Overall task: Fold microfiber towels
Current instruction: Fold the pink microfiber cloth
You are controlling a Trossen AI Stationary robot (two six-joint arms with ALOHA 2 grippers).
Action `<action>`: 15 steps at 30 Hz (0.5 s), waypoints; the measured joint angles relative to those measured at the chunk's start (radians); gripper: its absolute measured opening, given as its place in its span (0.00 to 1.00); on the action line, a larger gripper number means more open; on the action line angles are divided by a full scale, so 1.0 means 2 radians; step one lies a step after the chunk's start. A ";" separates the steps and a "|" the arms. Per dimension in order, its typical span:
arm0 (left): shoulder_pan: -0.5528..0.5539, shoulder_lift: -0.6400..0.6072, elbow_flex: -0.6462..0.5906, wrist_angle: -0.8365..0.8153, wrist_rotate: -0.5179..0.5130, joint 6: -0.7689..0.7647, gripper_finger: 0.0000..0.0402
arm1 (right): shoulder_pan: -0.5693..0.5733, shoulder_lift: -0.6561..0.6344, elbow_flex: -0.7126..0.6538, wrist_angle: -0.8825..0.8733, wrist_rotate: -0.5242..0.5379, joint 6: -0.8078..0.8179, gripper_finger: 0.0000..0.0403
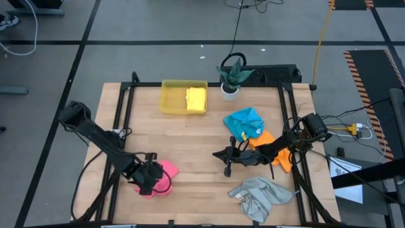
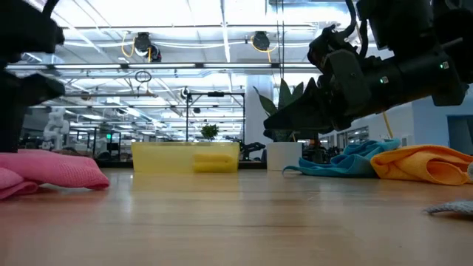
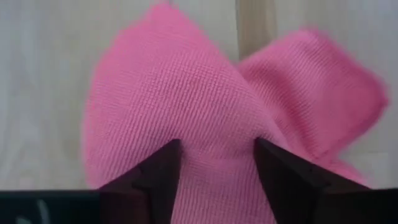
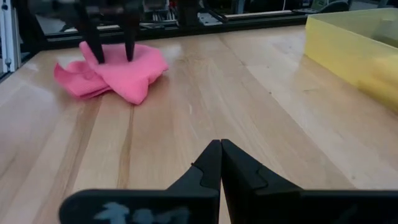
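The pink towel (image 1: 166,174) lies bunched and partly folded over on the table's near left (image 4: 134,74). My left gripper (image 1: 149,182) points down on it, open, its two fingers (image 4: 129,46) standing apart on the towel's top (image 3: 211,106). My right gripper (image 1: 219,154) hangs shut above the bare middle of the table, pointing toward the left (image 4: 221,146). The blue towel (image 1: 245,121), the orange towel (image 1: 266,137) and the grey towel (image 1: 261,196) lie crumpled on the right. A folded yellow towel (image 1: 197,99) rests in the yellow tray (image 1: 171,96). My left gripper comes at the pink towel from above, its open fingertips (image 3: 163,168) down at the top layer of the heap (image 3: 214,134). Cloth shows between the fingers, unpinched. Whether the tips touch the cloth I cannot tell. The towel lies on the table.
A potted plant (image 1: 231,79) stands at the far edge beside the tray. The right arm reaches over the orange towel (image 2: 425,162). Bare wood lies between the pink towel and the right gripper (image 4: 205,93). A black frame rims the table (image 1: 126,95).
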State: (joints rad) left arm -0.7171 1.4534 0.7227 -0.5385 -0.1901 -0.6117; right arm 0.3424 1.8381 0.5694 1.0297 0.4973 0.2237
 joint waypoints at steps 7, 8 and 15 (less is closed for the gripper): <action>0.014 0.081 0.022 0.054 0.018 0.109 0.31 | 0.000 0.000 0.000 0.007 0.000 -0.002 0.00; 0.021 0.087 0.029 0.054 0.018 0.119 0.25 | 0.000 0.000 0.000 0.007 0.000 -0.002 0.00; 0.077 0.088 0.090 0.110 -0.085 0.222 0.08 | 0.011 0.000 0.000 0.021 -0.040 -0.001 0.00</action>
State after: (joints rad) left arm -0.5622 1.6299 0.9023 -0.3178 -0.3605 -0.1683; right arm 0.3648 1.8381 0.5694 1.0725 0.4170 0.2227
